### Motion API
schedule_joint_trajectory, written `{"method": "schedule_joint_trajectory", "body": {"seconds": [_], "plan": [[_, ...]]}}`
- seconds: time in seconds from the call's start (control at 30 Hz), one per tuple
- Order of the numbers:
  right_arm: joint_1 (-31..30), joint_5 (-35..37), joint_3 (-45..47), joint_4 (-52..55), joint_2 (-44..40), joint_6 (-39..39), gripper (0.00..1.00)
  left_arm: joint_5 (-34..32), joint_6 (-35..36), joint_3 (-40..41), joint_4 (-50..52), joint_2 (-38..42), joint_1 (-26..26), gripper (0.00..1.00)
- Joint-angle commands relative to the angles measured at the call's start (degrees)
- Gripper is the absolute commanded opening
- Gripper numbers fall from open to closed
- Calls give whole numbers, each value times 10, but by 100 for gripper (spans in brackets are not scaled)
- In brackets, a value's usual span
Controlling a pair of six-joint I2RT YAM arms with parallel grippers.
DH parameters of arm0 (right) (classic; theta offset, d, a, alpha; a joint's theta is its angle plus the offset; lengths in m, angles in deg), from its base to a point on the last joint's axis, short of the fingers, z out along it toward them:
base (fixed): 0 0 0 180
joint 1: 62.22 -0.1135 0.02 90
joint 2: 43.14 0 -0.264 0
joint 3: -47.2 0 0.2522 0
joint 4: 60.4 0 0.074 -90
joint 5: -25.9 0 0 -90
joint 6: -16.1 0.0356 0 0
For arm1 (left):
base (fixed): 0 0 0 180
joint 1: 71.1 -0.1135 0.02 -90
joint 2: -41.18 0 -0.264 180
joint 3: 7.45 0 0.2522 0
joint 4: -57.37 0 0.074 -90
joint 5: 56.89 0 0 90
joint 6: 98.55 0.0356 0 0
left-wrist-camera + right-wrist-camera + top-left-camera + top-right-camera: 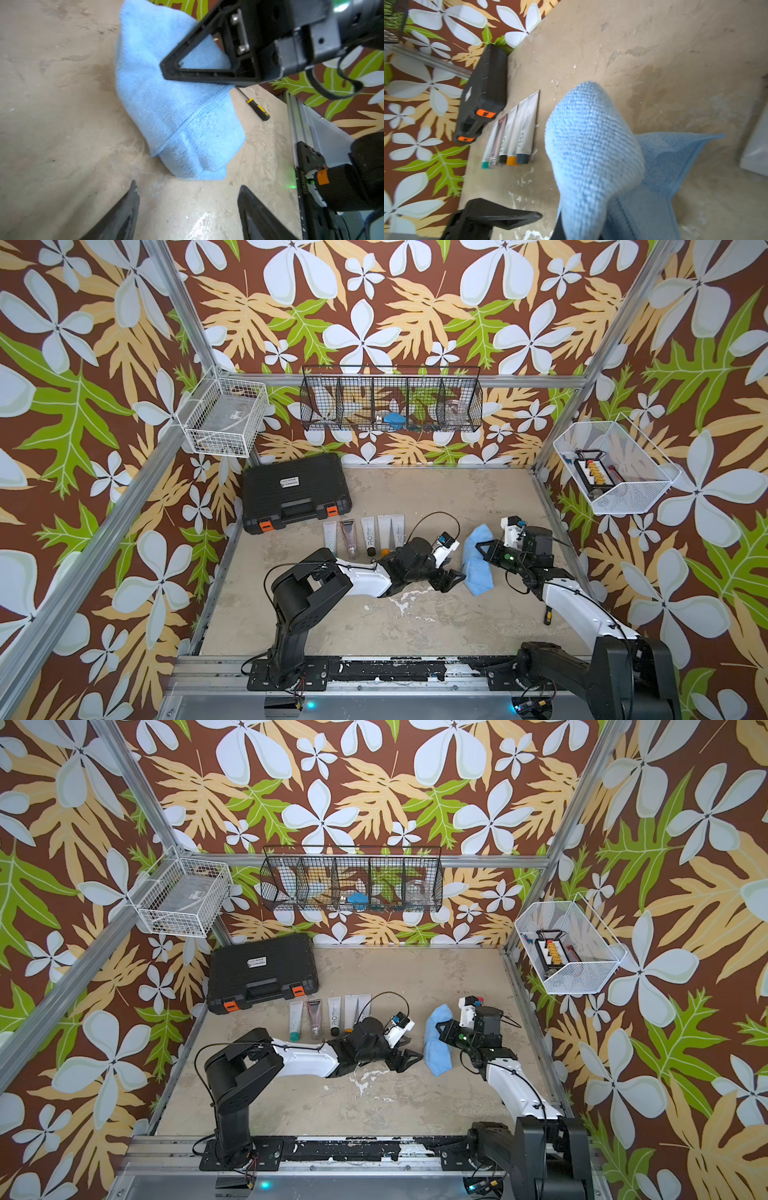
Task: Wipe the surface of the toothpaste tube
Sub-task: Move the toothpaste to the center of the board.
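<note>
Several toothpaste tubes lie side by side in a row on the beige table, caps toward the arms; the right wrist view shows the same tubes with teal, clear, black, orange and grey caps. My left arm hides the caps of the row's right-hand tubes in both top views. The left gripper is open and empty, low over the bare table just beside the hanging blue cloth. My right gripper is shut on the blue cloth, which drapes down to the table and hides its jaws.
A black tool case with orange latches sits behind the tubes at the back left. A yellow-handled screwdriver lies on the table near the right rail. Wire baskets hang on the walls.
</note>
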Motion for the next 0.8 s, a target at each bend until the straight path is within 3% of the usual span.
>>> {"method": "schedule_joint_trajectory", "body": {"seconds": [0.0, 0.1, 0.27, 0.43, 0.53, 0.67, 0.7, 0.77], "plan": [[-3, -91, 5, -43, -6, 33, 0, 43, 5, -11, -62, -6, 1, 77], [-5, -119, 4, -34, -15, 42, 0, 35, 6, -22, -63, -11, 1, 82], [-7, -156, 9, -46, -32, 71, 0, 5, 4, -47, -47, -20, 1, 81], [-8, -169, -1, -36, -40, 77, 0, -25, 2, -58, -34, -20, 1, 56], [-8, -171, -3, -39, -42, 91, 0, -63, -1, -65, -20, -23, 1, 58], [-13, -174, 3, -55, -49, 117, 0, -81, -3, -80, -8, -28, 3, 69], [-13, -176, 6, -60, -50, 122, 0, -77, -5, -81, -11, -29, 2, 69], [-13, -177, 7, -64, -50, 127, 0, -65, -6, -83, -18, -30, 3, 60]]}}
